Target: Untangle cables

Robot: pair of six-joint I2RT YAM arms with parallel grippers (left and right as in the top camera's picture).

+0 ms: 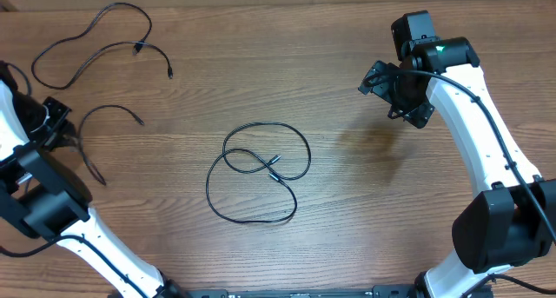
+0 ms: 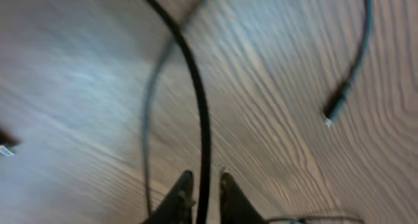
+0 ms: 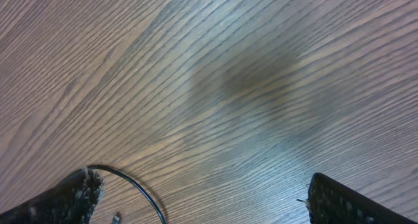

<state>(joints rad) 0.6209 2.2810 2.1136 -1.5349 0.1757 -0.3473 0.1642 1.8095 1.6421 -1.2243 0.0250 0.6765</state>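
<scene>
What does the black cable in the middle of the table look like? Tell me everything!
The cable is thin, black and bendy, like rubber-coated cord. It lies flat on the wooden table, curled into overlapping loops that cross. Its small plug ends sit close together inside the loops. Nothing else touches it.

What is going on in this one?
Two robot arms are working on black cables on a wooden table. The left hand straddles one black cable near the table's left edge; whether it is actually gripping is unclear. The right hand hovers wide open over bare wood, holding nothing. A looped cable lies mid-table, and more cables are spread at the far left.
</scene>
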